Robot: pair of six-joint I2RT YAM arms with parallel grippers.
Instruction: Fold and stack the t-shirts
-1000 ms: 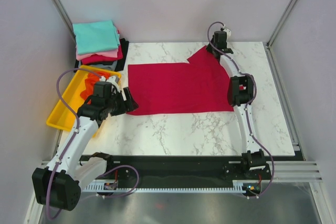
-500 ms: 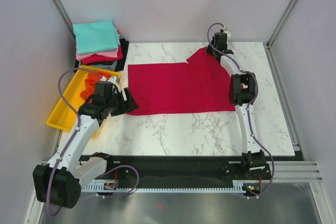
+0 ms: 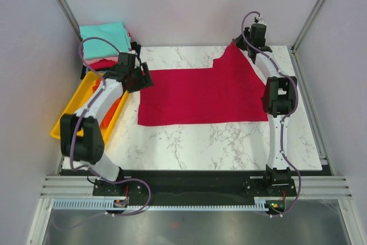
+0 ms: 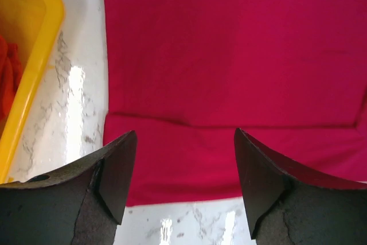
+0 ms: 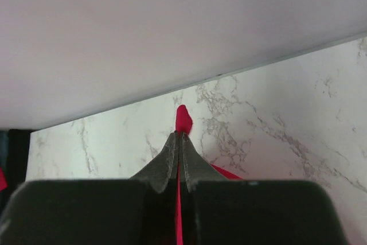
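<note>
A crimson red t-shirt [image 3: 198, 97] lies spread on the marble table; it also fills the left wrist view [image 4: 229, 67]. My right gripper [image 3: 250, 47] is shut on its far right corner and holds that corner lifted by the back wall; a red tip [image 5: 183, 119] pokes out past the closed fingers. My left gripper [image 3: 141, 78] is open and empty above the shirt's far left edge [image 4: 184, 142]. A folded stack with a teal shirt [image 3: 104, 39] on top, pink and red beneath, sits at the far left. An orange shirt [image 3: 109, 98] lies in the tray.
A yellow plastic tray [image 3: 69, 123] stands along the table's left edge; its rim shows in the left wrist view [image 4: 40, 55]. Grey walls enclose the back and sides. Bare marble [image 3: 218, 142] lies in front of the shirt.
My left arm swung from the shirt's near left corner to its far left edge. My right gripper moved back and up, lifting the far right corner of the shirt.
</note>
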